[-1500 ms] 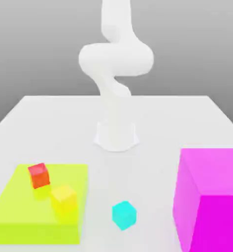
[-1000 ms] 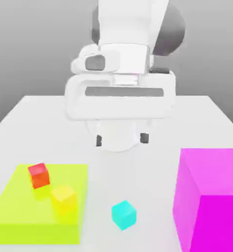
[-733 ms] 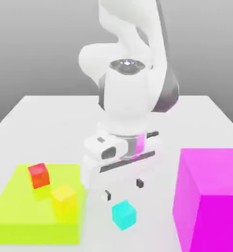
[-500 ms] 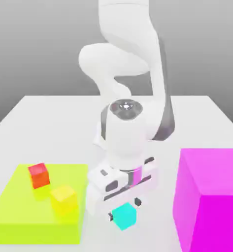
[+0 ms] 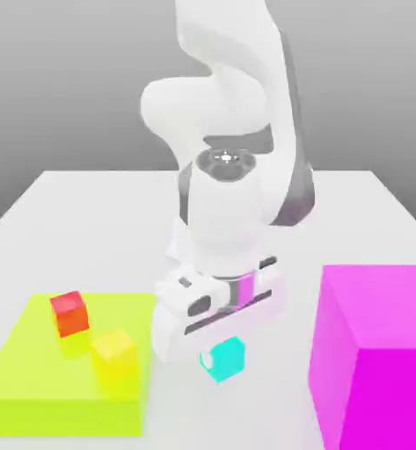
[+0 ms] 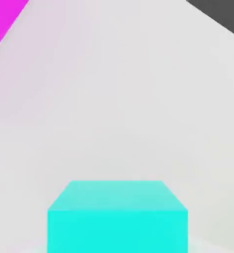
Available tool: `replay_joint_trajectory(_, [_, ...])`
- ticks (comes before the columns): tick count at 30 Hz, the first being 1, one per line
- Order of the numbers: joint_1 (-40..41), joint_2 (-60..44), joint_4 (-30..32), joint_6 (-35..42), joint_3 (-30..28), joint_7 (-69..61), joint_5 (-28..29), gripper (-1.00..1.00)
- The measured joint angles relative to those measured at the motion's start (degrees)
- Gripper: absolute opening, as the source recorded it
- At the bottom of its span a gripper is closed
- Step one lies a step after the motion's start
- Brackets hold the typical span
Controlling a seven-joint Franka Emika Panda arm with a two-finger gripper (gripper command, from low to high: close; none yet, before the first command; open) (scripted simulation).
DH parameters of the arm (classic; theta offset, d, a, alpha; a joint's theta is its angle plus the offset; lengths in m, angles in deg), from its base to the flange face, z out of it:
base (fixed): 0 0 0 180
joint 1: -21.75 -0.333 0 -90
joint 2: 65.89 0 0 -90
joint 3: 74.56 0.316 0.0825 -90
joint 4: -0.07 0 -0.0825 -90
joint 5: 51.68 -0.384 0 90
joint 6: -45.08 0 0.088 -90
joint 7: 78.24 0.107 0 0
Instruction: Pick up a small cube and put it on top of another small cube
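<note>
Exterior view: grey backdrop, white bench (image 5: 88,211). Jaws clamped on the cyan cube (image 5: 224,359), between the yellow-green slab (image 5: 35,387) and the magenta block (image 5: 378,352). Hand view: cyan cube (image 6: 117,217) looks rigid, light, slick; flat opposite faces suit gripping.

big magenta block (image 5: 375,352), white table (image 5: 88,228)

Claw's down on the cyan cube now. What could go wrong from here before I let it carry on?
1. The claw has shut on the cyan cube, but its body hides the contact, so the hold may be off-centre and slip during the lift.
2. The red cube and yellow cube sit close together on the green slab; lowering onto either could knock the other.
3. The magenta block stands tall nearby; a swing toward it might clip it.
</note>
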Motion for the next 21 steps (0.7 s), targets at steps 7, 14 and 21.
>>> replay_joint_trajectory(7, [10.95, 11.54, 0.18, 11.57, -6.99, -14.67, 3.44, -1.00])
replay_joint_trajectory(14, [17.66, 16.63, 2.57, 16.26, -13.92, -25.01, 8.08, -1.00])
replay_joint_trajectory(21, [17.27, 9.54, 4.14, 7.97, -14.55, -26.99, 6.04, 1.00])
